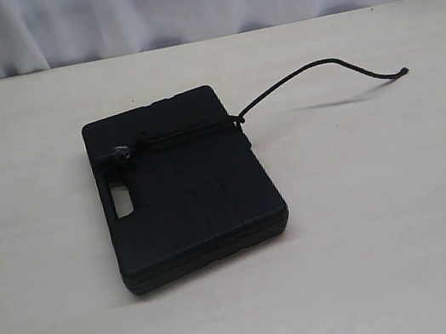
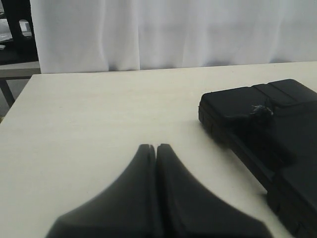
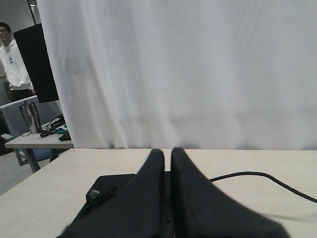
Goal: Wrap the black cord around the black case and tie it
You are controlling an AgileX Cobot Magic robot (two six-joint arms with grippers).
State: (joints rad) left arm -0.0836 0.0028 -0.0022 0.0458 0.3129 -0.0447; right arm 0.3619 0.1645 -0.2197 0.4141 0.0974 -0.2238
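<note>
The black cord (image 1: 321,62) lies across the black case (image 1: 184,191) near its far end, frayed knot by the handle slot, tail trailing off over the surface (image 1: 392,241). The left gripper (image 2: 156,148) and the right gripper (image 3: 167,153) are both pressed together on nothing, clear of the case. With only one band visible so close to an end, a slack tie could slip off or unravel if the tail snags.

Probably a lab: white curtain (image 3: 198,74), cluttered desk (image 3: 34,142), person (image 3: 12,64) standing by.
</note>
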